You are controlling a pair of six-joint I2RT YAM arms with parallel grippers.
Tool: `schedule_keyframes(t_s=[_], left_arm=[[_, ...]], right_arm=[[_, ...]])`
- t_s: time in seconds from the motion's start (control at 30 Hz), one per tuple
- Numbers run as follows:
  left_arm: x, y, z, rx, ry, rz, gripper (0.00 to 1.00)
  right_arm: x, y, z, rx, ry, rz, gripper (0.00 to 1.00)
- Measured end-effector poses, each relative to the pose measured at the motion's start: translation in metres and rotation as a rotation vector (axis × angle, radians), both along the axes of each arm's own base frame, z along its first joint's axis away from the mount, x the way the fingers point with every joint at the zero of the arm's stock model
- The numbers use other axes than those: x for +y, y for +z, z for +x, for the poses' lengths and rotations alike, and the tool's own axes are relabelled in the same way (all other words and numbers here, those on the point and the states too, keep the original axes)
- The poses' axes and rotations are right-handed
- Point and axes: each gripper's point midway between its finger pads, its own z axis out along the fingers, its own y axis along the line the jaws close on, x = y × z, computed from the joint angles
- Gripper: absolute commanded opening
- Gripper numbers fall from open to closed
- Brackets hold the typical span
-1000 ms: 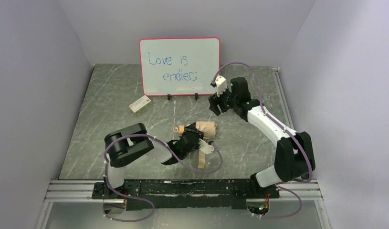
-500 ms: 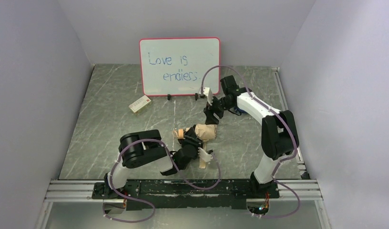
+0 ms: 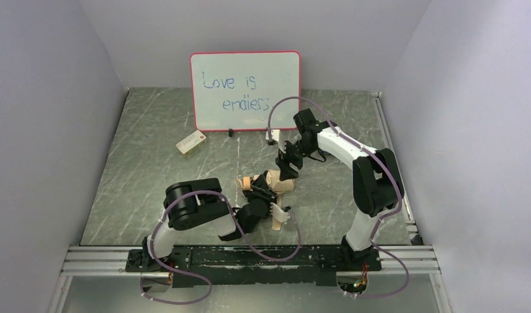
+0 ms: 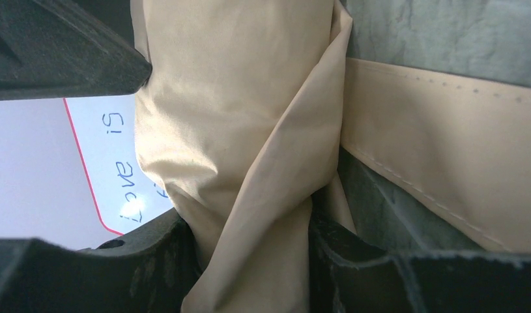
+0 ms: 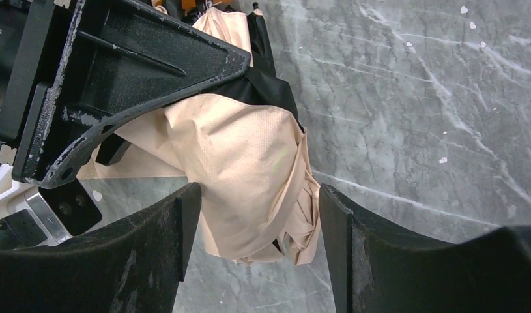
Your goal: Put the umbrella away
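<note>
The right pincer [image 3: 286,171] has swung in from the far edge of the worktop [image 3: 152,156], released, to straddle the folded umbrella [image 3: 280,181] that the left pincer [image 3: 266,195] grasps, likely readying a two-armed tightening.

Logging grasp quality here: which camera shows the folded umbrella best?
Right wrist: most of the umbrella shows, tan fabric and black lining, between the open fingers of the right gripper. Left wrist shows only close-up tan fabric; top external shows it small and partly covered.

umbrella [image 3: 280,180] folded, tan-black bundle, lying mid-table, strap loose.
</note>
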Motion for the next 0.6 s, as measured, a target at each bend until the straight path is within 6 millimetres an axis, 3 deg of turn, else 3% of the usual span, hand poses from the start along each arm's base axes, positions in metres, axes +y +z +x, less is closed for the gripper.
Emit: schedule_keyframes(t_s=[0.2,0.43,0.6], left_arm=[[0.000,0.000,0.000,-0.007,-0.001,0.004,0.05],[0.000,0.000,-0.001,-0.011,-0.006,0.015,0.05],[0.000,0.000,-0.001,-0.017,-0.009,0.023,0.05]], right_arm=[[0.002,-0.005,-0.004,0.006,0.018,-0.018,0.70],[0.005,-0.028,-0.015,0.054,0.048,-0.084,0.70],[0.005,-0.033,-0.016,0.054,0.055,-0.110,0.68]])
